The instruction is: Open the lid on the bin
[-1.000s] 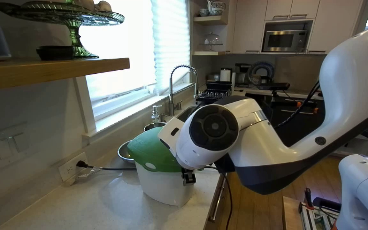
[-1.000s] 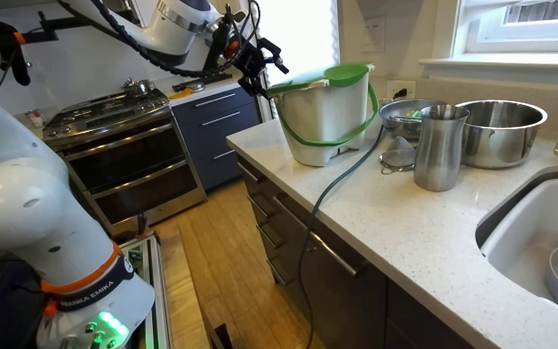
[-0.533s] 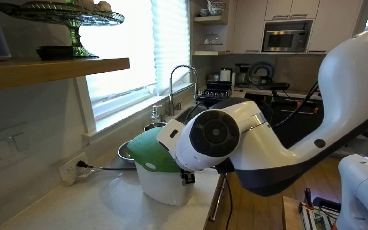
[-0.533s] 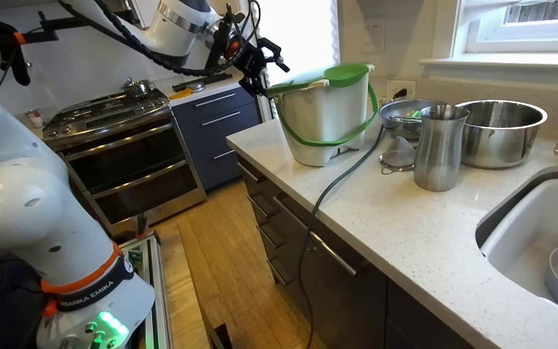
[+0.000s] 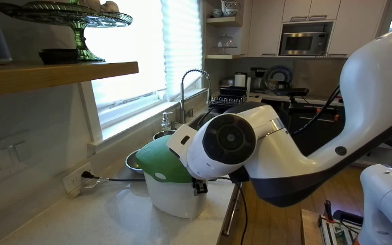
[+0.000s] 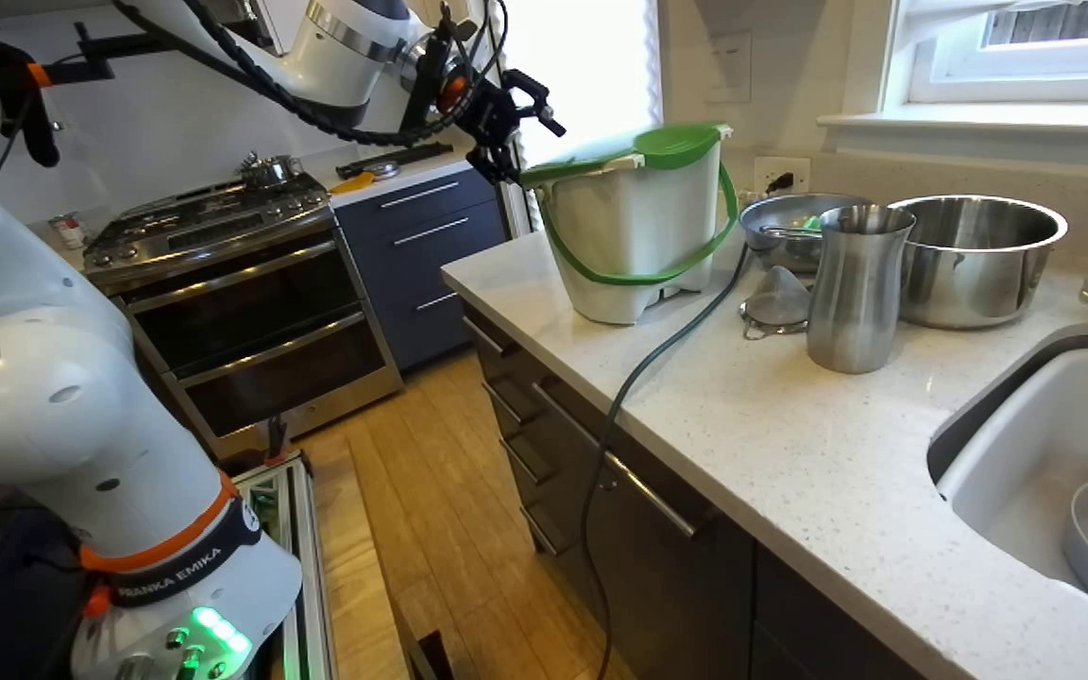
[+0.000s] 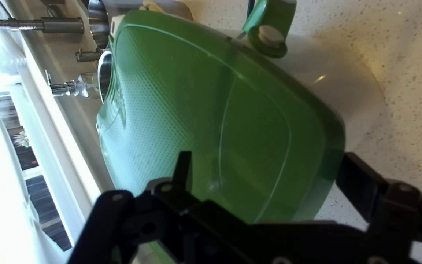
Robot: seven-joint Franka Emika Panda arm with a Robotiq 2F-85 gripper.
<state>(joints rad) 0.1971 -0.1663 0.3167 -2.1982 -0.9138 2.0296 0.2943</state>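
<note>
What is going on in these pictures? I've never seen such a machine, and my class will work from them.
The machine is a jointed white robot arm ending in a black, two-fingered gripper. The exterior views come from cameras outside the robot; the wrist view from one on its wrist, showing the fingers close up and the scene turned sideways. On the counter stands a white bin with its green lid on. Near it are a metal bowl, a steel pot and a tall metal vessel. The gripper's fingers are spread apart at the lid's edge. Nothing is visibly held; whether they touch the lid, I cannot tell.
</note>
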